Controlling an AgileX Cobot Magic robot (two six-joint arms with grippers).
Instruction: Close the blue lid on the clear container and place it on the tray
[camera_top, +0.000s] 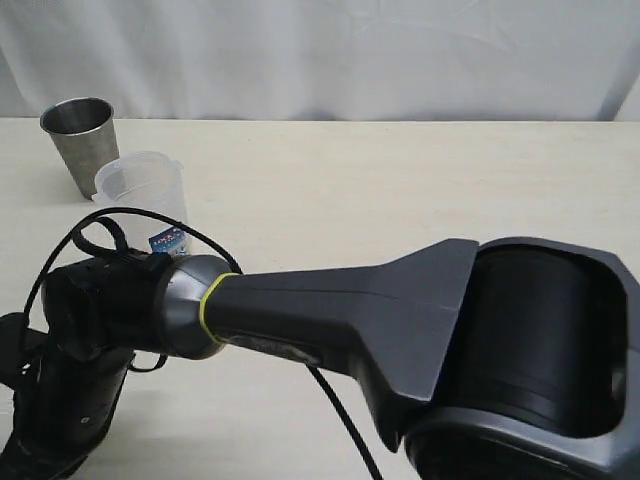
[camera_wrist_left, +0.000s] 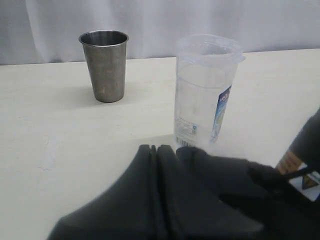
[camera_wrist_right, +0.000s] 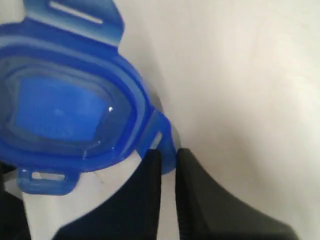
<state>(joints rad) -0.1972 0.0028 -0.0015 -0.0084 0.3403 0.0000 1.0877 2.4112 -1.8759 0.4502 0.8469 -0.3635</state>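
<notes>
Blue lid (camera_wrist_right: 65, 110) flap clamped in right end effector (camera_wrist_right: 168, 160) — left end effector (camera_wrist_left: 156, 150) closed, empty; clear container (camera_wrist_left: 205, 90) uncapped — capping and tray placement remain.

Left claw (camera_wrist_left: 156, 148) closed tight, right arm (camera_top: 340, 305) stretched across, right claw (camera_wrist_right: 168, 154) pinched on the blue lid (camera_wrist_right: 65, 105) flap.

A: Where is free room?
B: The table (camera_top: 420, 180) right of the clear container (camera_top: 142, 195) lies open (so does its mouth).
A: And obstacles?
B: The metal cup (camera_top: 79, 140) close by, a gap between; the right arm (camera_top: 330, 315) crosses the near side.
</notes>
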